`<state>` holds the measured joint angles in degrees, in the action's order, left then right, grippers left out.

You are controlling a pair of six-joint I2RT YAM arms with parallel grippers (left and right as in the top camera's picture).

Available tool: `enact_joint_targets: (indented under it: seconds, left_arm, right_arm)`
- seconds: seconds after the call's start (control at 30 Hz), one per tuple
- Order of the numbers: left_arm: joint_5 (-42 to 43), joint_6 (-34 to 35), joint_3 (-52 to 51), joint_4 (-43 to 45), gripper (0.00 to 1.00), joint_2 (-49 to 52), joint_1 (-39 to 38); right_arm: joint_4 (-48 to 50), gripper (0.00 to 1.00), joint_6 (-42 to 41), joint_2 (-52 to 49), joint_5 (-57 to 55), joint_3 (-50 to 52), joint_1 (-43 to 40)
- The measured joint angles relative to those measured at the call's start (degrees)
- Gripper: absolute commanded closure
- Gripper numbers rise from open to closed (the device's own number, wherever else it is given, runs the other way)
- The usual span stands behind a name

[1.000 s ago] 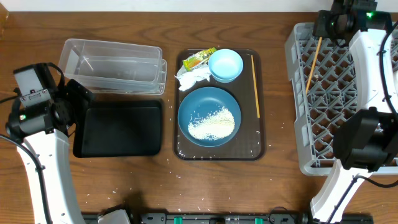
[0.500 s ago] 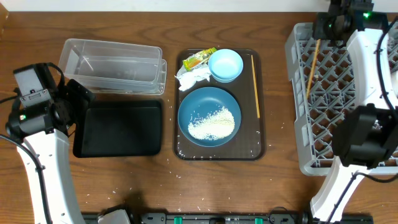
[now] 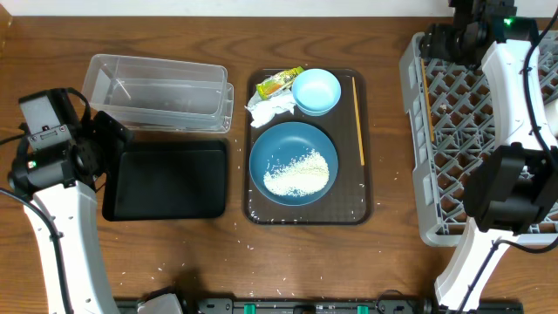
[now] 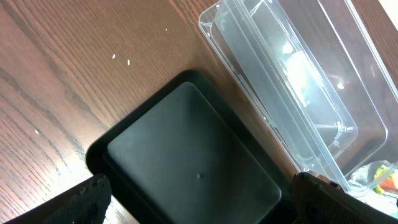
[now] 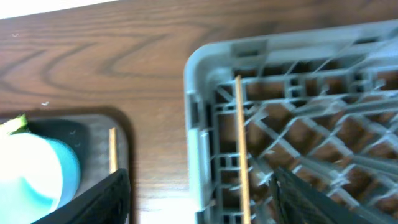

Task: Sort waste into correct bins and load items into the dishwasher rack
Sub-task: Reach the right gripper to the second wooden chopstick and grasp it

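Over the back left corner of the grey dishwasher rack [image 3: 488,131] [image 5: 200,124] my right gripper [image 3: 443,42] [image 5: 205,208] is open. One wooden chopstick [image 3: 425,96] [image 5: 241,143] lies loose in the rack along its left wall, below the jaws. A second chopstick [image 3: 358,120] [image 5: 112,149] rests on the brown tray [image 3: 349,209]. That tray also bears the dark blue plate [image 3: 292,144] with rice [image 3: 298,172], the light blue bowl [image 3: 316,91], the napkin [image 3: 270,109] and the wrapper [image 3: 279,82]. My left gripper [image 3: 112,139] [image 4: 202,208] hangs open over the black tray [image 3: 166,179] [image 4: 193,155].
The clear tubs [image 3: 157,92] [image 4: 292,68] stand stacked behind the black tray. A few rice grains [image 3: 240,225] are scattered on the wooden table in front of the trays. The rack reaches the table's right edge.
My right gripper has opened and let go of the chopstick, which went from slanting under the jaws to lying along the rack's left wall. The left arm has not moved.
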<state>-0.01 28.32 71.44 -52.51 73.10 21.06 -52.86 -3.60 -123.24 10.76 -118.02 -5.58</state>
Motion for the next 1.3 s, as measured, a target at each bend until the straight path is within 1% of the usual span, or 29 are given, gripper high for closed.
enact_joint_targets:
  seconds: [0.1, 0.17, 0.27, 0.3, 0.33, 0.37, 0.47, 0.53, 0.57, 0.63, 0.67, 0.8, 0.9, 0.97, 1.07, 1.17, 1.3]
  left_arm:
    - [0.0, 0.0, 0.0, 0.0, 0.05, 0.0, 0.0]
    - [0.0, 0.0, 0.0, 0.0, 0.05, 0.0, 0.0]
    - [0.0, 0.0, 0.0, 0.0, 0.05, 0.0, 0.0]
    - [0.0, 0.0, 0.0, 0.0, 0.05, 0.0, 0.0]
    - [0.0, 0.0, 0.0, 0.0, 0.05, 0.0, 0.0]
    - [0.0, 0.0, 0.0, 0.0, 0.05, 0.0, 0.0]
    - [0.0, 0.0, 0.0, 0.0, 0.05, 0.0, 0.0]
    - [0.0, 0.0, 0.0, 0.0, 0.05, 0.0, 0.0]
    - [0.0, 0.0, 0.0, 0.0, 0.05, 0.0, 0.0]
    - [0.0, 0.0, 0.0, 0.0, 0.05, 0.0, 0.0]
    - [0.0, 0.0, 0.0, 0.0, 0.05, 0.0, 0.0]
    - [0.0, 0.0, 0.0, 0.0, 0.05, 0.0, 0.0]
    - [0.0, 0.0, 0.0, 0.0, 0.05, 0.0, 0.0]
    - [0.0, 0.0, 0.0, 0.0, 0.05, 0.0, 0.0]
    - [0.0, 0.0, 0.0, 0.0, 0.05, 0.0, 0.0]
    - [0.0, 0.0, 0.0, 0.0, 0.05, 0.0, 0.0]
    - [0.0, 0.0, 0.0, 0.0, 0.05, 0.0, 0.0]
  right_arm:
    - [-2.01, 0.29, -1.49, 0.15, 2.73, 0.0, 0.37]
    - [-3.1, 0.3, -2.25, 0.46, 4.81, 0.0, 0.83]
    - [-4.7, 0.4, -2.93, 1.46, 7.67, 0.0, 2.34]
    - [-5.35, 0.44, -3.26, 1.88, 8.31, 0.0, 3.28]
    - [-5.88, 0.51, -3.39, 2.21, 8.83, 0.0, 4.28]
    - [-6.23, 0.52, -3.48, 2.51, 8.83, 0.0, 5.7]
    - [-6.47, 0.48, -4.13, 2.67, 6.34, 0.0, 10.34]
    - [-6.49, 0.48, -4.9, 2.47, 2.67, 0.0, 13.64]
    - [-6.47, 0.5, -5.35, 2.29, 0.55, 0.0, 15.28]
    - [-6.47, 0.6, -6.69, 1.55, -3.56, 0.0, 18.67]
    - [-6.49, 0.62, -6.91, 0.98, -5.18, 0.0, 19.78]
    - [-7.26, 0.61, -9.09, -2.64, -11.41, 0.02, 23.5]
    - [-7.98, 0.59, -10.36, -4.83, -14.67, 0.17, 24.61]
    - [-8.59, 0.55, -11.02, -5.75, -16.17, 0.46, 24.79]
    - [-9.16, 0.52, -11.89, -6.14, -17.62, 0.55, 24.7]
    - [-9.03, 0.52, -12.15, -6.29, -18.1, 0.55, 24.15]
    - [-8.87, 0.61, -12.44, -7.69, -18.1, 0.55, 23.06]
